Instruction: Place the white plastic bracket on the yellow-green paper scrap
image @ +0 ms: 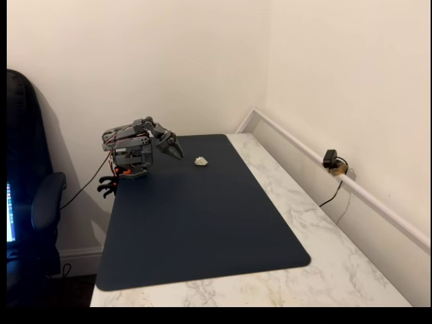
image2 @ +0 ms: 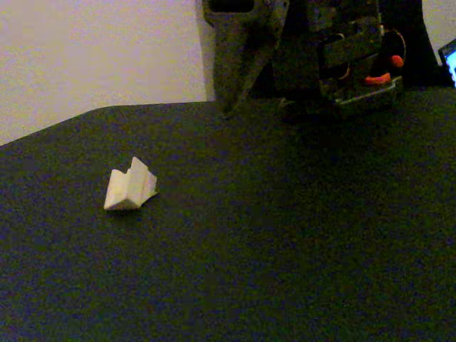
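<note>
1. Right now the white plastic bracket [image: 201, 161] lies on the dark mat [image: 202, 223], near its far edge, well clear of the arm.
2. Closer up, in the other fixed view, the bracket [image2: 130, 187] is an off-white folded piece with two small ridges on top, resting flat on the mat [image2: 271, 271].
3. Arm [image: 131, 152] sits folded low at the mat's far left corner; its fingers [image: 174, 150] point toward the bracket but stay apart from it, holding nothing.
4. Whether the fingers are spread or pressed together, I cannot tell: small in one view, dark and cropped in the other [image2: 239, 92].
5. Mat covers most of a white marbled surface [image: 324, 256].
6. A small black camera [image: 330, 159] sits on the ledge along the right wall.
7. Black chair [image: 30, 202] stands at the left edge.
</note>
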